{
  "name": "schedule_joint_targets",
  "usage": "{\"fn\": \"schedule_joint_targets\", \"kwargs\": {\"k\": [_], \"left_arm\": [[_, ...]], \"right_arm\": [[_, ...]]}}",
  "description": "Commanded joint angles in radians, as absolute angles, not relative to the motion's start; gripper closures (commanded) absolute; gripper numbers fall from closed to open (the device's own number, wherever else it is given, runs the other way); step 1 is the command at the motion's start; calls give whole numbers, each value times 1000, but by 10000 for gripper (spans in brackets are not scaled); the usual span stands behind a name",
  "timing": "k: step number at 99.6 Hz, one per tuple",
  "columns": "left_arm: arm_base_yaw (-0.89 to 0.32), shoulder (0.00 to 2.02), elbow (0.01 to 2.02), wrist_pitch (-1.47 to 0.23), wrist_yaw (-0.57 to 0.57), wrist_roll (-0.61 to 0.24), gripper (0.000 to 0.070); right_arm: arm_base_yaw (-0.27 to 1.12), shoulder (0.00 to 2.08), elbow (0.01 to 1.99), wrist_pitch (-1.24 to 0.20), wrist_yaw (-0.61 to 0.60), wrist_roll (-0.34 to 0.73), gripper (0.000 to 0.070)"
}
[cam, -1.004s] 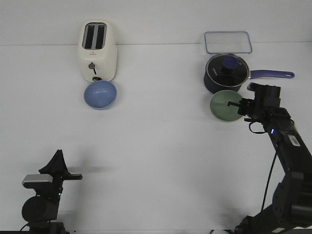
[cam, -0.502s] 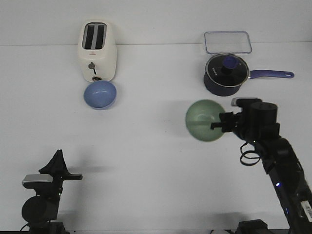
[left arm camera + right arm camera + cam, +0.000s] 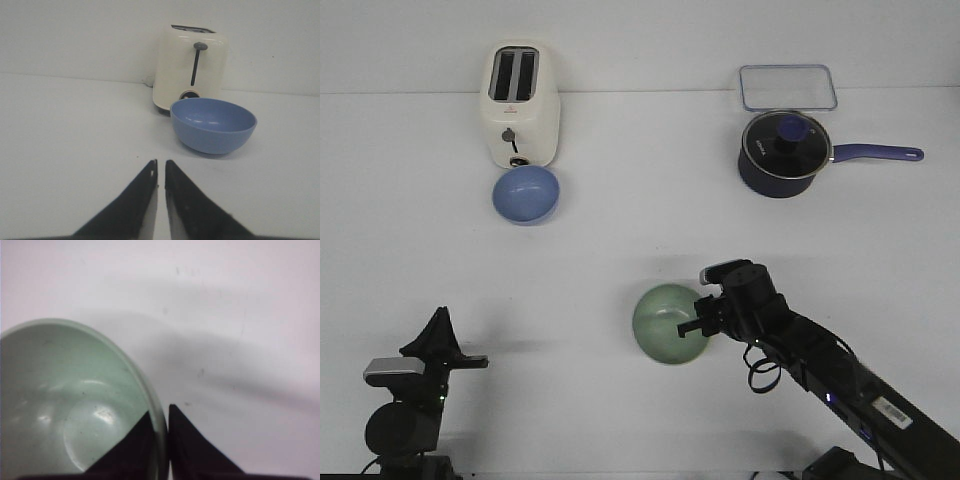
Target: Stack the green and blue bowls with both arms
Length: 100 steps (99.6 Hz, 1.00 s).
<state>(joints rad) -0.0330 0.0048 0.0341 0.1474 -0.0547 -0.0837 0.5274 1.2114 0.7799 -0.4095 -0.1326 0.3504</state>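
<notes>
My right gripper [image 3: 698, 322] pinches the green bowl's [image 3: 665, 322] rim; my left gripper [image 3: 160, 167] is closed, empty, facing the blue bowl [image 3: 213, 124].

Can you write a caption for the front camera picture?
Right gripper carries the green bowl by its rim; blue bowl waits by the toaster.

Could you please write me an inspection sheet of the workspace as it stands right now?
Surface: plain white table, no spills seen.
Job's things: periwinkle blue round bowl in front of the toaster; pale sage green round bowl pinched at its rim.
Clutter: cream two-slot toaster; dark navy saucepan with glass lid; clear rectangular container behind it.
Grippers: right gripper shut on the green bowl's wall; left gripper nearly shut, empty.
Cables: black loop on the right arm.
Surroundings: white wall, nothing seen.
</notes>
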Motion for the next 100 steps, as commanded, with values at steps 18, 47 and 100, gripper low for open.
{"fn": "schedule_joint_targets", "kwargs": {"k": [18,47,100], "left_arm": [[-32,3,16,162,-54,-254,686],[-32,3,38,182,-55,-517,688],[-32,500,400,59,-38,-535,686]], "right_arm": [[546,1338,772,-365,-131,365,700],[527,1285,777,-344,-139,358,359],[389,952,778,-389,-130,257,361]]}}
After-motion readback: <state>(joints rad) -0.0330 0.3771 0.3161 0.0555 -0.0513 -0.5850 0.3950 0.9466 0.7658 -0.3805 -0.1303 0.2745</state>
